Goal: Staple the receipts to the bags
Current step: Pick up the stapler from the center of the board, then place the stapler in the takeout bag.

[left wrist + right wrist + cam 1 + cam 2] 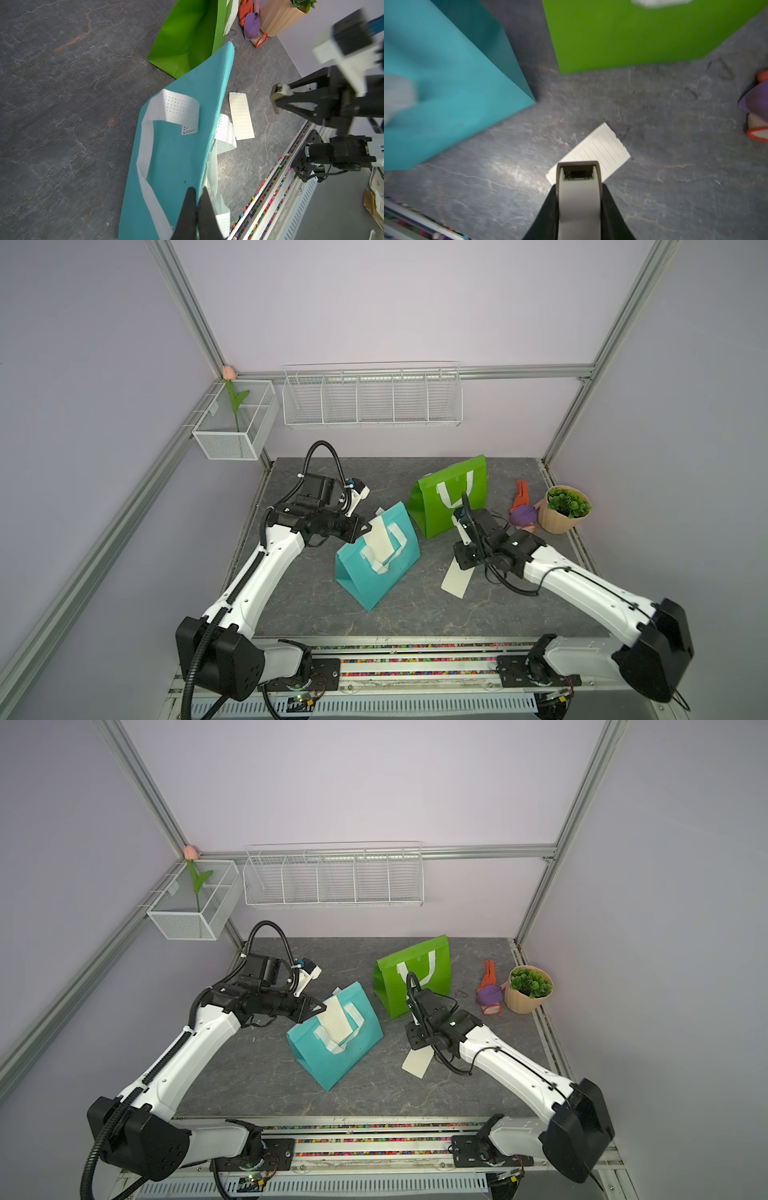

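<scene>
Two white robot arms with black joints reach forward from their bases and lean inward toward each other. The left arm (266, 572) stretches low and nearly level. Its black hand (366, 528) points toward the right arm, with the fingers pinched tightly together on the top edge of the teal bag (176, 155). The right arm (582, 585) has its wrist bent so the hand (579, 187) points down toward the counter, its two fingers clamped on either side of a white stapler (578, 203).

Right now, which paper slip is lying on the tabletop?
The receipt under the right end effector and its stapler lies on the table; the other receipt rests against the teal bag's face.
</scene>
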Controlling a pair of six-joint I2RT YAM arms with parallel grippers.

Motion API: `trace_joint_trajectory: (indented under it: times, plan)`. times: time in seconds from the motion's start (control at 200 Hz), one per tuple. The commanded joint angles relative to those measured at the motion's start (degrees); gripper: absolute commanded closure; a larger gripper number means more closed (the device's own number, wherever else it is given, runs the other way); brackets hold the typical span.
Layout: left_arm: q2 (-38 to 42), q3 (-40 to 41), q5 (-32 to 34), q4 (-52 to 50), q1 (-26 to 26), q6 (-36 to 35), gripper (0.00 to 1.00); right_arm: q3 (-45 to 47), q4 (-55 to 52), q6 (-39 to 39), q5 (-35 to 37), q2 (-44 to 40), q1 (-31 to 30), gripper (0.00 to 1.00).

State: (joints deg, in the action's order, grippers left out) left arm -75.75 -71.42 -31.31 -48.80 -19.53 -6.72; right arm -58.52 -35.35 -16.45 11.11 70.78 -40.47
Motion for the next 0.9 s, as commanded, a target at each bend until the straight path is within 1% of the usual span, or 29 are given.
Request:
trace_joint_trajectory:
  times: [0.0, 0.095, 0.17, 0.28, 0.48, 0.62, 0.725, 0.81, 0.895]
  plan:
    - [-0.06, -0.49, -0.07, -1.72, -0.55, -0.19, 1.0, -1.59, 11.59, -1.22, -3.72, -1.96, -1.76, 0.93]
    - [-0.34, -0.58, 0.81, -0.71, -1.42, 1.44, 1.0, -4.01, 18.43, -1.97, -3.04, -0.51, -4.12, 0.93]
    - [-0.32, -0.74, 1.77, 0.25, -2.21, 2.87, 1.0, -4.36, 26.65, -2.94, -3.68, 1.24, -5.71, 0.93]
    - [-0.17, -0.8, 1.35, 1.83, -2.56, 5.0, 1.0, -5.73, 36.97, -4.28, -3.71, 6.09, -8.02, 0.93]
    - [-0.65, -1.0, 1.54, 2.22, -3.23, 5.31, 1.0, -7.89, 52.77, -1.86, -0.25, 13.56, -13.14, 0.93]
    - [-1.11, -0.65, 1.44, 2.12, -3.23, 4.97, 1.0, -9.3, 57.15, 0.03, 3.12, 16.67, -15.07, 0.93]
    - [-0.94, -0.65, 1.46, 2.36, -3.17, 5.25, 1.0, -9.22, 59.18, 0.09, 3.39, 18.13, -15.3, 0.93]
    - [-1.05, -0.74, 0.81, 2.53, -3.19, 5.36, 1.0, -8.02, 63.01, 0.98, 4.19, 18.84, -15.53, 0.93]
    - [-1.21, -0.91, 0.47, 2.74, -3.22, 5.75, 1.0, -9.15, 62.99, 1.71, 4.67, 20.18, -15.53, 0.93]
